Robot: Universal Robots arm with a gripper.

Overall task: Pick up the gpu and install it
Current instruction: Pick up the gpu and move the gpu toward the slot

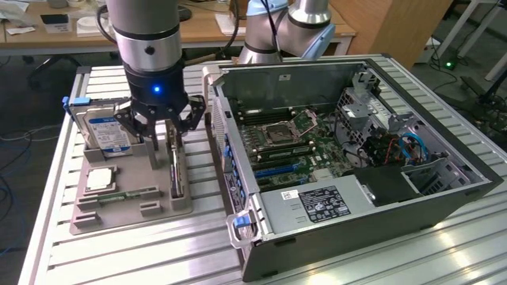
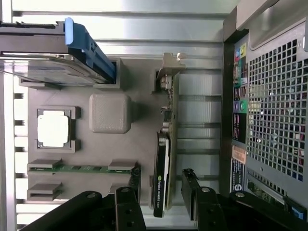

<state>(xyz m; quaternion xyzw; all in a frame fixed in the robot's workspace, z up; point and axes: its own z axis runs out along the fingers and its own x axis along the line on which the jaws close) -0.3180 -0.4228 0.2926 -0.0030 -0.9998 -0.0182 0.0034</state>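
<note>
The main risk, as we judge it, is a poor grip. The gpu [image 2: 163, 159] is a thin card standing on its long edge, so jaws that close off-centre could push it sideways, tilt it in its slot, or clamp only one end and let it swing when lifted. If the card binds in the slot, the grey holder [image 2: 139, 96] could also be dragged up off the slatted metal surface [image 1: 119, 255]. Room is tight too. The open computer case [image 1: 348, 148] stands just beside the holder's near edge, and the hard drive [image 1: 107, 133] stands upright at the holder's far side, so a sideways drift could knock either one.

The jaws stand wide and hold nothing. In the wrist view we see them straddling the gpu, one finger on each face and a gap on both sides, so nothing touches yet. They sit over the end of the card away from its silver bracket [image 2: 168, 72].

The gpu rests in the holder along the edge nearest the case, with the processor chip [image 2: 54, 126] and the memory stick [image 2: 82, 168] lying apart from it toward the holder's opposite edge.
</note>
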